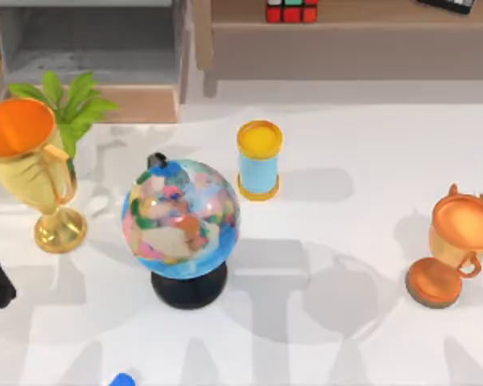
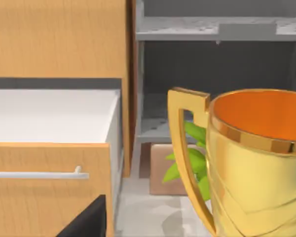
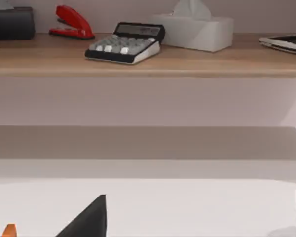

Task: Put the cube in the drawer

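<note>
- The cube (image 1: 291, 10) sits up on the brown shelf (image 1: 346, 36), top centre.
- The drawer (image 1: 88, 48) stands open at top left.
- Neither gripper's grip can be told.

No text, label, brand, number or sign can be read anywhere. The calculator (image 3: 124, 43) on the wooden shelf (image 3: 148, 61) is shown with a blank display and unmarked keys. The globe (image 1: 181, 219) is covered in coloured patches on which no place names can be made out.
</note>
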`<action>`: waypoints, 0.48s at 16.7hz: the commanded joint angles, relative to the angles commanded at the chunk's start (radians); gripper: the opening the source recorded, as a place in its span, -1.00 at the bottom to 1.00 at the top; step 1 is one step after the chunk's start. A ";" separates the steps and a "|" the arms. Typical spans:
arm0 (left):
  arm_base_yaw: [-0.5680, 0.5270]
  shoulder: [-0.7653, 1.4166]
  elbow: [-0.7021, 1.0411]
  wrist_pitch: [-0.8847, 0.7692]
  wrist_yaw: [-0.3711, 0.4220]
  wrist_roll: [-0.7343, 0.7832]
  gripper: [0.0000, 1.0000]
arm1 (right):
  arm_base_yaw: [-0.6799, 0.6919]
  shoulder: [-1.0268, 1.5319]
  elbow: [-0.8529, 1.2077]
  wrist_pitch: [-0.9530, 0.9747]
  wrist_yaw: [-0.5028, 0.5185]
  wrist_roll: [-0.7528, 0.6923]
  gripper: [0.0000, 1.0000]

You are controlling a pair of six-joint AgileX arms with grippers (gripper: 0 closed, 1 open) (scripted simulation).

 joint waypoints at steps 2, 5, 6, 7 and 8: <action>0.000 0.000 0.000 0.000 0.000 0.000 1.00 | 0.000 0.000 0.000 0.000 0.000 0.000 1.00; -0.037 0.061 0.060 0.055 -0.035 -0.009 1.00 | 0.000 0.000 0.000 0.000 0.000 0.000 1.00; -0.059 0.103 0.101 0.089 -0.058 -0.013 1.00 | 0.000 0.000 0.000 0.000 0.000 0.000 1.00; -0.086 0.154 0.150 0.129 -0.085 -0.018 1.00 | 0.000 0.000 0.000 0.000 0.000 0.000 1.00; -0.117 0.216 0.207 0.172 -0.116 -0.021 1.00 | 0.000 0.000 0.000 0.000 0.000 0.000 1.00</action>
